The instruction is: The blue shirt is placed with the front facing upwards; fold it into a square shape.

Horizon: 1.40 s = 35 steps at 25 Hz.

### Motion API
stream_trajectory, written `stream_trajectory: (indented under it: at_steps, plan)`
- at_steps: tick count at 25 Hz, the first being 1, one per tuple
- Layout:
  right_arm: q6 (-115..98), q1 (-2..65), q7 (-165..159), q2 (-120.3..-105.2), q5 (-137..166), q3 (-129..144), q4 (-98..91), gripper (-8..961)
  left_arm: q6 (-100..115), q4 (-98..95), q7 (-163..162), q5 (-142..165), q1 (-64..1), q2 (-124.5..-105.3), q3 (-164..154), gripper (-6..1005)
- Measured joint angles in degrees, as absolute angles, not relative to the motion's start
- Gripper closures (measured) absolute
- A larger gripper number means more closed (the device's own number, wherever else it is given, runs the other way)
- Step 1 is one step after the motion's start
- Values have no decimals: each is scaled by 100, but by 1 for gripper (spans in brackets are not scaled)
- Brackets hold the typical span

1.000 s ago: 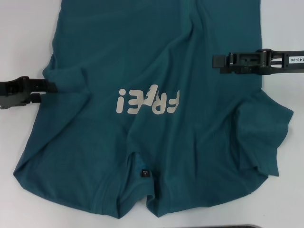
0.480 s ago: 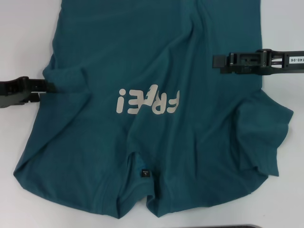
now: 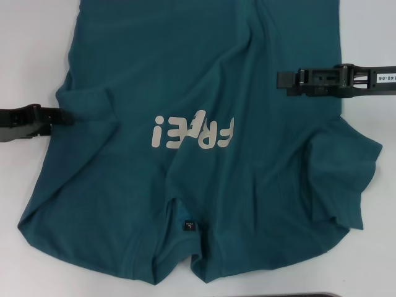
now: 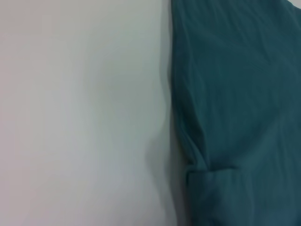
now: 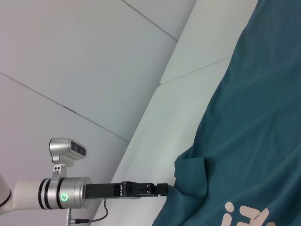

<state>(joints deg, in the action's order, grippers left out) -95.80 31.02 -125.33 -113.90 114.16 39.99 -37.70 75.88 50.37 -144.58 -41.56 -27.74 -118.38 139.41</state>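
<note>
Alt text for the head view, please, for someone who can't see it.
A large teal-blue cotton T-shirt with cream lettering lies spread, rumpled, on a white table. The left claw meets its folded-in sleeve at the left edge; the right claw reaches in over the cloth from the right.

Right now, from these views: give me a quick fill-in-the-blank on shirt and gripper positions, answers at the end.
1. The cream lettering on the blue shirt reads ____ in the head view.
2. The left gripper meets the shirt at a bunched ____.
3. The right gripper reaches in from the shirt's ____ edge.
4. The shirt lies on a ____ table.

Answers: upside down; sleeve; right; white
</note>
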Motion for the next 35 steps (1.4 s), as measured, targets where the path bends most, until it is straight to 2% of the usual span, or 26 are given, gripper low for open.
stream_trajectory:
  at_steps: [18, 23, 34, 35]
  plan:
    - [-9580, 3115, -12533, -11365, 11417, 3937, -3770, 78, 7722, 5089, -14479, -4130, -2837, -11886, 13852, 371]
    - [-9580, 3128, -12533, -11364, 11417, 3933, -3770, 79, 7722, 5164, -14536, -4122, -2839, -11885, 13825, 557]
    - [-9571, 3122, -12537, -11364, 11417, 3928, -3770, 82, 7998, 5222, -14598, -4141, -2804, -11843, 13864, 787]
    - [-9570, 3121, -12538, -11364, 11417, 3928, -3770, 82, 8110, 5223, -14588, -4155, -2804, -11834, 13885, 831]
